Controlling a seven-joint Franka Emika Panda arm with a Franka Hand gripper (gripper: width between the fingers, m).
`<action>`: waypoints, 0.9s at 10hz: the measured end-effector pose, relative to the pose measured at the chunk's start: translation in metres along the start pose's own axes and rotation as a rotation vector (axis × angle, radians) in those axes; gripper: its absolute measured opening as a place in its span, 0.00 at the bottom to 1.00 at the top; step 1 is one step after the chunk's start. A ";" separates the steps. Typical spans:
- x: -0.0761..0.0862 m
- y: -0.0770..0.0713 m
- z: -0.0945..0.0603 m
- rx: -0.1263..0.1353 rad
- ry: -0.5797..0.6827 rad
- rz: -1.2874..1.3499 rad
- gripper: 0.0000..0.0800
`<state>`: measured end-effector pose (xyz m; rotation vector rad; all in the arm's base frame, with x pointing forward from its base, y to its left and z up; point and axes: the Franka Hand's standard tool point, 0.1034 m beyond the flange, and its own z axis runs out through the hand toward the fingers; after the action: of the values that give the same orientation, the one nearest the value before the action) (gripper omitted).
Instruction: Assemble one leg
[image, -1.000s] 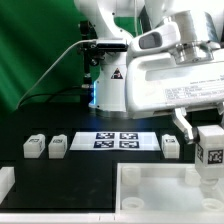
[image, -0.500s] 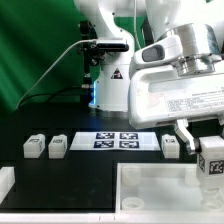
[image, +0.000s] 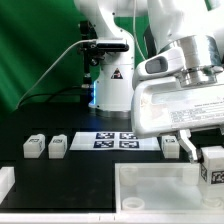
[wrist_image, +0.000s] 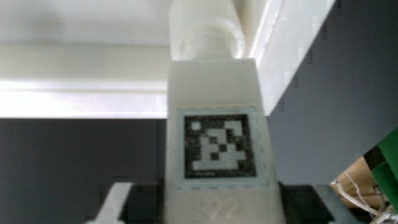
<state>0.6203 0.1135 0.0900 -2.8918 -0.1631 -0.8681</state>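
Gripper (image: 204, 152) clamped on leg (image: 213, 166), upright, just above tabletop panel (image: 150, 170), near its rim. Expect light, stiff, smooth plastic; it may slip. Pinch flat opposite sides, your tag face clear.

Warning triangle (image: 117, 75) on the white robot base, its symbol too small to read; grey printed lines on the arm housing (image: 190, 108), blurred, not a word legible; four square black-and-white tags on the marker board (image: 118, 141); tags on the three loose legs (image: 35, 147); the raised leg (image: 213, 166) carries several too, one tag (wrist_image: 217, 148) large in the wrist view; patterns only, no letters, just a faint 22 below that large tag.
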 end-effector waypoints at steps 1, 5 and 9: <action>-0.004 0.000 0.003 0.000 -0.004 0.001 0.37; -0.003 -0.002 0.006 -0.023 0.047 0.008 0.37; -0.007 -0.001 0.009 -0.016 0.014 0.010 0.77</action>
<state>0.6188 0.1157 0.0787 -2.8979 -0.1407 -0.8922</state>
